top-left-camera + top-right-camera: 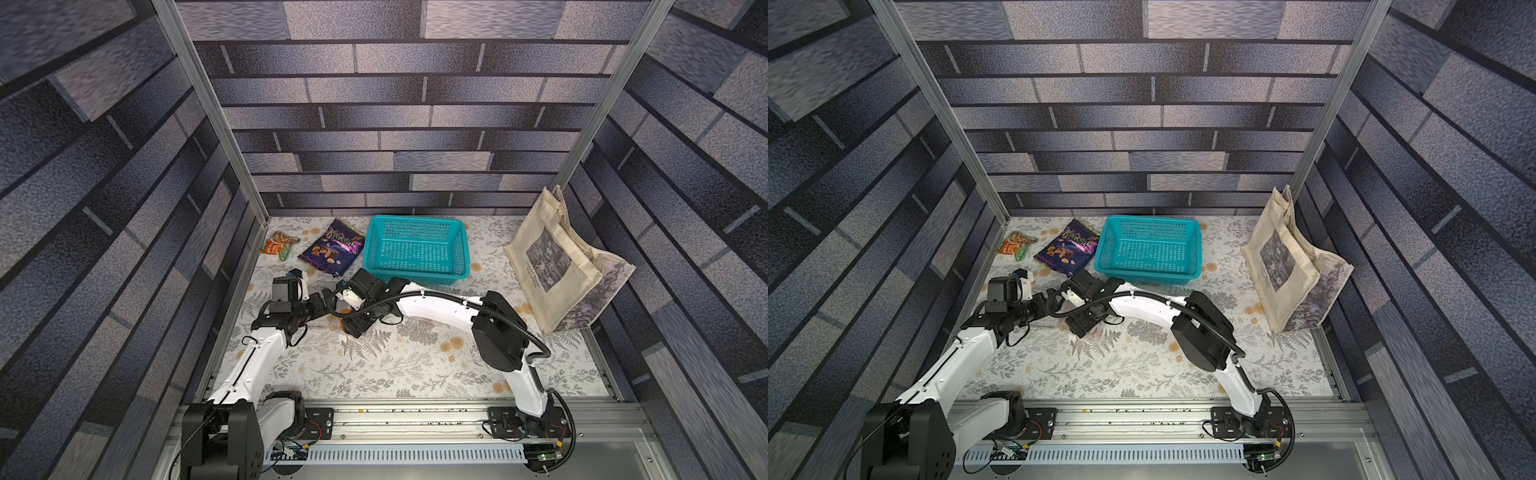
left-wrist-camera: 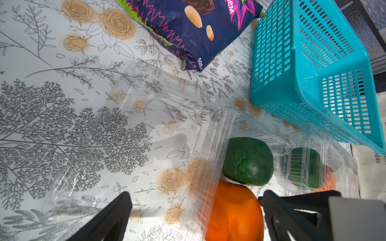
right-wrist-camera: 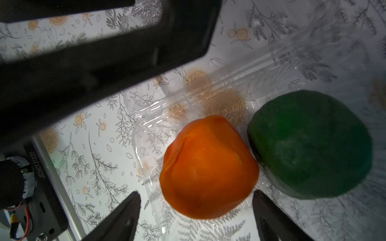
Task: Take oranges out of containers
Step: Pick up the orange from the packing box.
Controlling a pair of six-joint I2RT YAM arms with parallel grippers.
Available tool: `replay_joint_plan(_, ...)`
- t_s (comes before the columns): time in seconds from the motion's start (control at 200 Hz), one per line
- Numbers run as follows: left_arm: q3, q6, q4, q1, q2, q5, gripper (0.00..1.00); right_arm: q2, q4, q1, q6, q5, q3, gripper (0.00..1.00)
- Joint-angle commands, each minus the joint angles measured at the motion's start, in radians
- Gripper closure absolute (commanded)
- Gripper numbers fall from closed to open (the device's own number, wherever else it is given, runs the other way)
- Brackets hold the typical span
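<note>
Right wrist view: my right gripper point(image 3: 196, 193) hangs unclenched astride the orange point(image 3: 208, 167), beside the green fruit point(image 3: 309, 144) in the open container point(image 3: 229, 75), left gripper point(image 2: 195, 193) likewise released, so I'm at the grasp: next, lower and close.

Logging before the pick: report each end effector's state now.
Left end effector: open, holding nothing.
Right end effector: open, straddling the orange fruit.

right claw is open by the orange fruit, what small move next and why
Probably lower the right claw and close on the orange fruit: its jaws stand open either side of it, and it sits in the open clear clamshell beside the green fruit.
</note>
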Motion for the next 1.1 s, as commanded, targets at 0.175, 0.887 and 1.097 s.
replay_joint_plan(0.175, -0.025, -0.02, 0.038, 0.007, 0.009, 0.036, 0.0, 0.029, -0.019, 0.009, 0.014, 0.058, 0.028, 0.28)
replay_joint_plan(0.887, -0.042, -0.029, 0.05, 0.006, -0.012, 0.049, 0.0, -0.07, 0.02, 0.008, 0.02, 0.067, -0.04, 0.72)
replay_joint_plan(1.097, -0.043, -0.029, 0.052, 0.007, -0.01, 0.048, 0.0, -0.161, 0.019, 0.008, 0.016, 0.077, -0.074, 0.73)
